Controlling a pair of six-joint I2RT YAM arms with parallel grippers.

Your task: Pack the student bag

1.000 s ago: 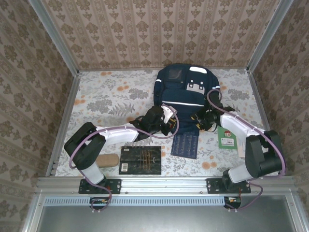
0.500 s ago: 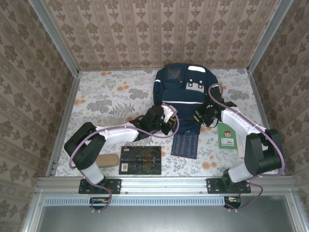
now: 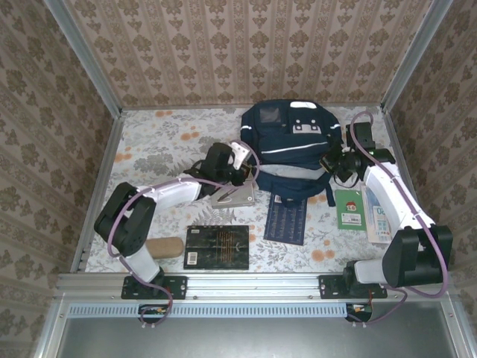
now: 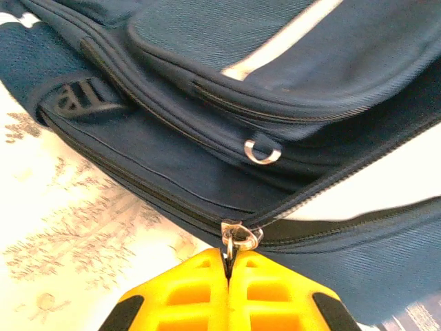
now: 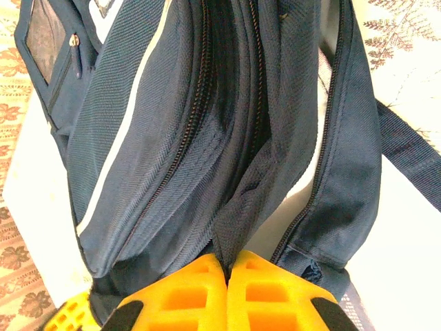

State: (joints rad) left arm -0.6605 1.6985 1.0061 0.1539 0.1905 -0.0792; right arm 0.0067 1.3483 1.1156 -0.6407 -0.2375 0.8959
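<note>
- Top view: showing the student bag [image 3: 287, 138] lying at the far middle of the flowered tabletop [image 3: 160, 142], front panel up, with a thin white stripe crossing it and the near end sagging toward the arms.
- Reaching in from both sides, with the left tool [image 3: 242, 161] at the bag's near-left corner and the right tool [image 3: 332, 165] at its right flank.
- Also taking in the near half of the tabletop:
  - a black book [image 3: 217, 247] lying beside a blue patterned booklet [image 3: 286, 221];
  - a green card [image 3: 348, 209] and a white carton [image 3: 378, 214] lying by the right arm;
  - a brown block [image 3: 164, 246] sitting near the left arm's base;
  - a grey rectangular item [image 3: 235, 196] lying just under the left tool.
- Left wrist view: pinching the metal zipper pull [image 4: 238, 234] between yellow fingers [image 4: 193, 289] pressed tightly together, at a lower seam of the bag. Showing the zip parting to the right of the pull, with a pale gap between the teeth.
- Catching a small metal ring [image 4: 262, 152] hanging from a pocket just above.
- Right wrist view: clamping the right tool's yellow fingers [image 5: 265, 293] together on a fold of navy fabric at the bag's edge. Looking along black zips, with a dark strap [image 5: 410, 148] trailing off to the right.
</note>
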